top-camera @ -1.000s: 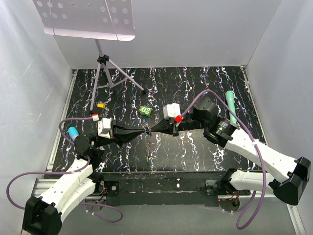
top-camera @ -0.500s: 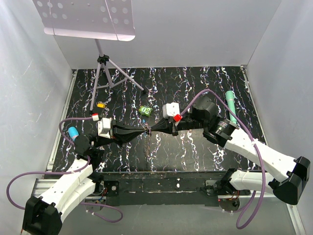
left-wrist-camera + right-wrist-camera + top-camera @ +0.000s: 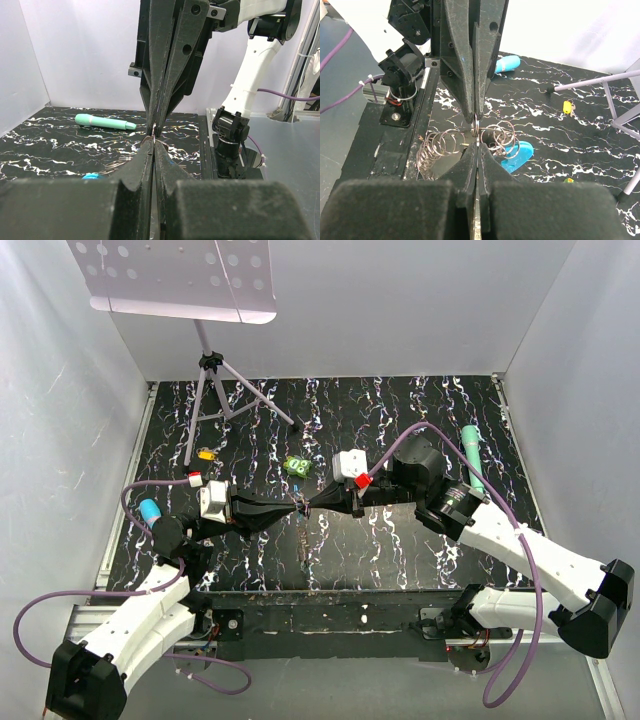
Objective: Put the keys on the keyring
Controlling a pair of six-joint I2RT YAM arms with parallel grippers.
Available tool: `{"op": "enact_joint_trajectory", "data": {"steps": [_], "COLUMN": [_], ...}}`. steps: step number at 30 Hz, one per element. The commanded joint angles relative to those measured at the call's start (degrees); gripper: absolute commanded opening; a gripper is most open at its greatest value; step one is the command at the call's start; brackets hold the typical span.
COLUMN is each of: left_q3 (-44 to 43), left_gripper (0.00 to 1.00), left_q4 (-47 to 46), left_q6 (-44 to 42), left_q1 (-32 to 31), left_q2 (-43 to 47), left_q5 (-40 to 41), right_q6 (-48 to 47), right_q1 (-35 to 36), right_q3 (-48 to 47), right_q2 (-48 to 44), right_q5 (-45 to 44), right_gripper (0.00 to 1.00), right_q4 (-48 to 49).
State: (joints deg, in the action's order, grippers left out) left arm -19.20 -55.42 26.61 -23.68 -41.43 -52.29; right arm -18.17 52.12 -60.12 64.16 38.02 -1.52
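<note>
My left gripper (image 3: 298, 506) and right gripper (image 3: 308, 505) meet tip to tip above the middle of the mat. Both are shut. The keyring (image 3: 440, 145) is a chain of thin wire rings with a bright blue piece (image 3: 517, 152). It hangs from a small ring (image 3: 476, 123) pinched at the left gripper's tips (image 3: 475, 119). My right gripper (image 3: 477, 146) is shut on a thin metal piece that touches that ring. I cannot tell whether it is a key. The blue piece looks like a key head. The chain also shows in the top view (image 3: 303, 538).
A green lumpy object (image 3: 295, 467) lies just behind the grippers. A small orange-yellow piece (image 3: 206, 454) lies at the left. A teal marker (image 3: 472, 455) lies at the right. A cyan cylinder (image 3: 149, 510) sits by the left arm. A tripod stand (image 3: 215, 390) is at the back left.
</note>
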Motion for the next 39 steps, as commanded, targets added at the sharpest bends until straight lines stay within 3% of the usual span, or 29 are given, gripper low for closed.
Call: {"op": "enact_joint_trajectory", "data": {"steps": [1,39], "left_q3": [-0.13,0.13], "left_gripper": [0.0,0.0], "left_q4": [-2.24,-2.5], "left_q6": [-0.15,0.11], "left_q1": [0.39,0.74], "left_q2": [0.38,0.3], "left_q5": [1.49,1.49], "right_q6": [0.33,0.68], "right_q1": [-0.26,-0.26], "right_q3": [-1.23,-1.14], "right_q2": [0.0,0.7], "right_q5": [0.74,0.3], "right_gripper": [0.01,0.01], "right_q4": [2.22,3.54]}}
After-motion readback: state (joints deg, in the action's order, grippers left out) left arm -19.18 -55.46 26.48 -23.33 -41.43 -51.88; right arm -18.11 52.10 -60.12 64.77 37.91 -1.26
